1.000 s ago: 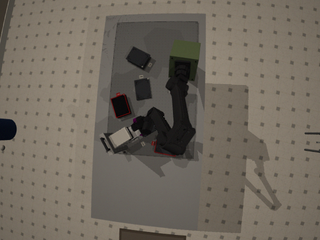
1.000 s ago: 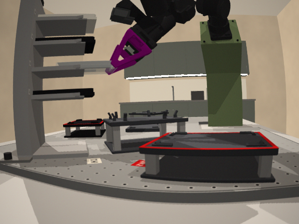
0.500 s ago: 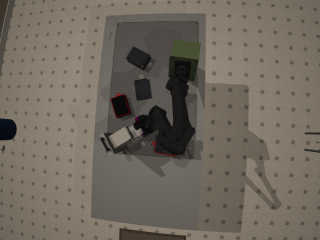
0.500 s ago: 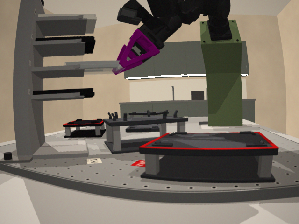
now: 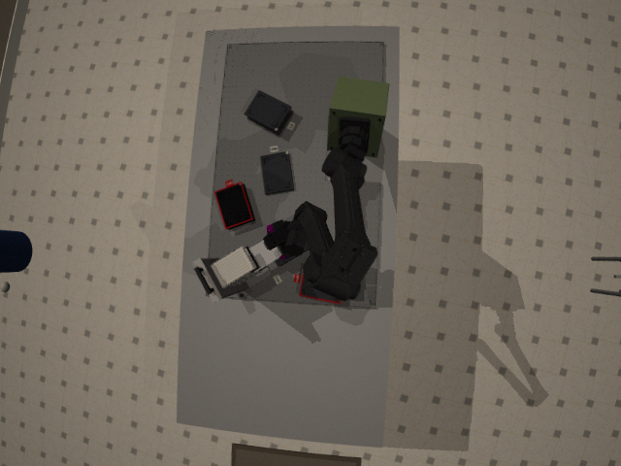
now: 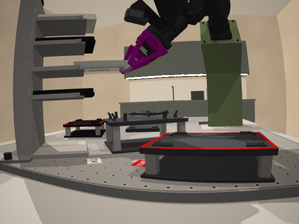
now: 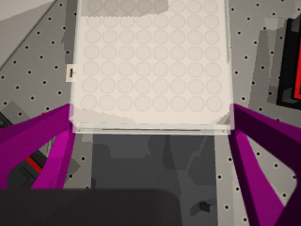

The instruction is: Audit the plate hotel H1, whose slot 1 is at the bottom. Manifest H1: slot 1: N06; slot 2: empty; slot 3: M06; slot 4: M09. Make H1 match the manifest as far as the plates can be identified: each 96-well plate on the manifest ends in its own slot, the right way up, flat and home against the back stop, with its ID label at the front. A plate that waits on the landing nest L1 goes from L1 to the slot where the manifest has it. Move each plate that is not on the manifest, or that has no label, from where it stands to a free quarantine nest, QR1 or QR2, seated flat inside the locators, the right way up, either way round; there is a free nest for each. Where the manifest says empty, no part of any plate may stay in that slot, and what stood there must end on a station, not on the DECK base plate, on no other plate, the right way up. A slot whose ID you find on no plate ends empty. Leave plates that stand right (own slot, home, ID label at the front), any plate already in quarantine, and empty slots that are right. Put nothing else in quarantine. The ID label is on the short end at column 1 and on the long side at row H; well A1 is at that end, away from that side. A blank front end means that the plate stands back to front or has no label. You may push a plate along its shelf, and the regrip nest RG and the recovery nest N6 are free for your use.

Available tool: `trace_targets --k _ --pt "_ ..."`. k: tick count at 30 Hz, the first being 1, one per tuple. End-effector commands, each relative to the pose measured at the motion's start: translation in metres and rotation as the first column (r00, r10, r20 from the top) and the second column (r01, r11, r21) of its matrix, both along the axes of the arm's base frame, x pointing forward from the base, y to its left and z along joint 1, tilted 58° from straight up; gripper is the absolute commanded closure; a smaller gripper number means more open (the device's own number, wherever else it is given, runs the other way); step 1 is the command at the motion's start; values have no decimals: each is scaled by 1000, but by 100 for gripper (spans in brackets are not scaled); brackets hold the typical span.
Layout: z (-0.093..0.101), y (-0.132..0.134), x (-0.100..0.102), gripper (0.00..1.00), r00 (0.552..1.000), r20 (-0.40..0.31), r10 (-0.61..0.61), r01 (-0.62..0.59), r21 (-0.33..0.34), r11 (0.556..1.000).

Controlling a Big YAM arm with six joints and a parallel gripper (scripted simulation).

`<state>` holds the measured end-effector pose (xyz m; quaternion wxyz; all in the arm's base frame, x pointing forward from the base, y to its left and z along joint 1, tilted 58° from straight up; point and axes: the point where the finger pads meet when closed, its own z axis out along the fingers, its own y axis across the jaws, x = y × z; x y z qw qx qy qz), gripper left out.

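A white 96-well plate (image 6: 101,64) sticks far out of the front of hotel H1 (image 6: 29,81) at the level of slot 2, with only its back end over the shelf. My purple gripper (image 6: 124,68) is shut on the plate's outer end, one finger on each long side. In the wrist view the plate (image 7: 150,66) fills the top, with the fingers at its near corners (image 7: 151,118) and the small H1 card (image 7: 71,72) on the deck below, by its left long side. Black plates lie in slot 1 (image 6: 62,91) and slot 3 (image 6: 65,39). Slot 4 (image 6: 65,23) holds a white plate. From above, the plate (image 5: 233,265) shows beside the gripper (image 5: 273,243).
A red-rimmed quarantine nest (image 6: 209,142) stands empty in front, below the arm. The other one (image 5: 233,205) stands further off. Two black nests (image 5: 277,173) (image 5: 268,111) stand behind it. A raised black nest (image 6: 145,120) is mid-deck. The arm's green pedestal (image 5: 358,115) is at the back.
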<state>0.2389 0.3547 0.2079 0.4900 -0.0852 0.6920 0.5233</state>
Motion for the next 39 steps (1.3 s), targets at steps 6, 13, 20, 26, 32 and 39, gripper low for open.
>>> trace_targets --k 6,13,20,26,32,39 --pt "-15 -7 -14 14 1000 -4 6 -6 -11 1000" --pt "-19 -9 -20 14 1000 -4 6 -6 -13 1000" --pt "-24 -13 -27 14 1000 -3 6 -6 -16 1000" --pt "-29 -16 -34 14 1000 -3 6 -6 -18 1000" --pt "-33 -18 -38 14 1000 -3 6 -6 -19 1000" --pt "-37 -21 -44 14 1000 -2 6 -6 -22 1000"
